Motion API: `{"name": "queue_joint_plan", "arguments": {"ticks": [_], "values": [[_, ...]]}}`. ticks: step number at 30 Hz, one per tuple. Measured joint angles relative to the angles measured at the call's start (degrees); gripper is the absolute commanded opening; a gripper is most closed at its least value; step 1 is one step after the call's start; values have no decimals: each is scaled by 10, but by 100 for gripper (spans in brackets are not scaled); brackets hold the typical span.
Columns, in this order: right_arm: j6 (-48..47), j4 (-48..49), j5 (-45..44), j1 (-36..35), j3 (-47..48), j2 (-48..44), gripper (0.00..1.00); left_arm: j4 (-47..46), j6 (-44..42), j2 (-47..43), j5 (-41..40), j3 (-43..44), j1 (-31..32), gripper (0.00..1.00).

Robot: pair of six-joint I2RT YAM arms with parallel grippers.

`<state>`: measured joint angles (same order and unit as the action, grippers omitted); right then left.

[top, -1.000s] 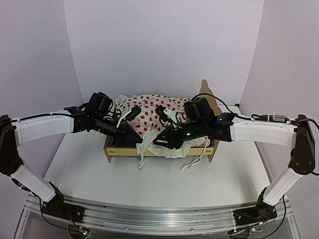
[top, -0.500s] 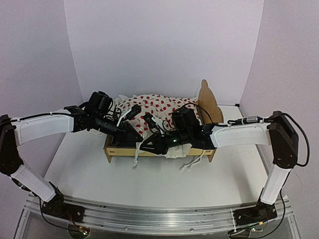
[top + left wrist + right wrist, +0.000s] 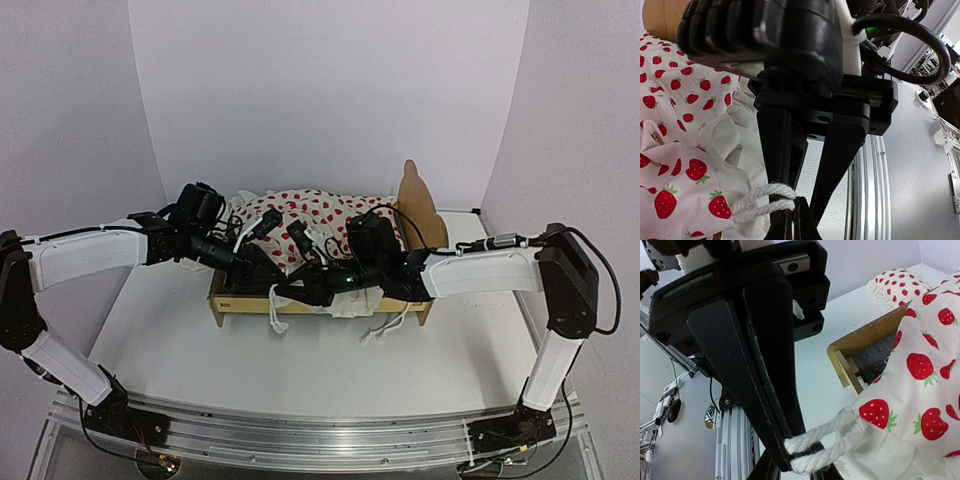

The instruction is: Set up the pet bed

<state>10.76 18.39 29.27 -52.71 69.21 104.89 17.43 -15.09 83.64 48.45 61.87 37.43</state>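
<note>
The pet bed [image 3: 245,305] is a light plywood frame in mid-table, its scalloped headboard [image 3: 420,205] at the right end. A white strawberry-print blanket [image 3: 310,215] lies heaped over it. My left gripper [image 3: 268,270] is at the bed's front left, shut on a white cord loop [image 3: 757,197] at the blanket's [image 3: 685,170] corner. My right gripper [image 3: 283,293] reaches across the front rail beside it. In the right wrist view its fingers are closing around the same cord loop [image 3: 832,432] of the blanket [image 3: 925,365], next to the frame's corner [image 3: 860,342] and grey felt base [image 3: 875,357].
A small strawberry-print pillow [image 3: 897,285] lies on the white table beyond the bed. Loose white cords [image 3: 385,325] hang over the front rail onto the table. An aluminium rail [image 3: 320,435] runs along the near edge. Lilac walls close in the back and sides.
My right arm has swung left along the bed's front rail, and its jaws are closing onto the cord loop. The left arm has stayed put.
</note>
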Motion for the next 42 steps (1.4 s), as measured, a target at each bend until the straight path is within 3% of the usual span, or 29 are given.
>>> {"name": "queue_joint_plan", "arguments": {"ticks": [5, 15, 21, 25, 33, 42], "values": [[14, 4, 7, 0, -2, 2, 0, -2, 0, 0, -4, 0, -5, 0], [31, 17, -42, -1, -22, 2, 0, 32, -29, 0, -6, 7, -25, 0], [12, -39, -100, -1, -24, -7, 0, 84, -80, 0, -17, 19, -47, 0], [-3, -77, -125, -1, -24, -18, 0, 128, -135, 0, -44, 20, -60, 0], [-27, -147, -152, -1, -16, -39, 0, 161, -348, -1, -214, 70, -67, 0], [-40, -167, -159, -5, 27, -39, 0, 188, -505, -6, -277, 129, -63, 0]]}}
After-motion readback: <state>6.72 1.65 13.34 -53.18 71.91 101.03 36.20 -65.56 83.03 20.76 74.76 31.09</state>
